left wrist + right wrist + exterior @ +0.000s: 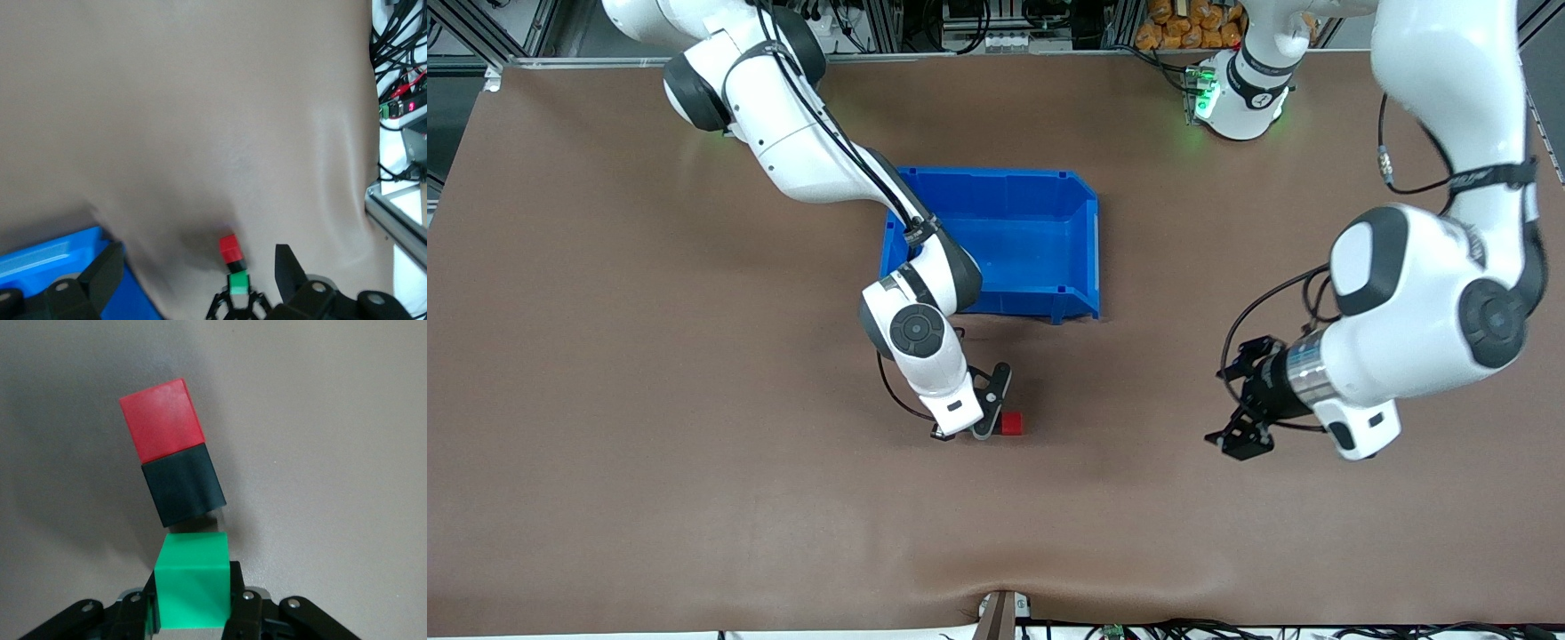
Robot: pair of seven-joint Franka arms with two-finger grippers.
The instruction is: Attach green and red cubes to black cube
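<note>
Right gripper [192, 613]: low over the brown surface [694, 444], nearer the front camera than the blue bin [1080, 227]; fingers clamped on the green cube [192, 587].

Green cube: held between the fingers, its leading face just beside one end of the black cube [183, 487]. The right wrist view showed a thin gap and a slight skew between the two, so this joint was judged not yet made.

Black cube: lying on the surface, middle of the row, tilted a little off the green cube's line.

Red cube [162, 420]: flush against the black cube's other end, edges aligned; judged already attached.

Left gripper [1240, 418]: hanging over bare surface toward the left arm's end of the table, well apart from the cubes, fingers spread and holding nothing; this arm was moving.

Progress: red half done; green half remaining, needing the cube squared up and pressed home.
</note>
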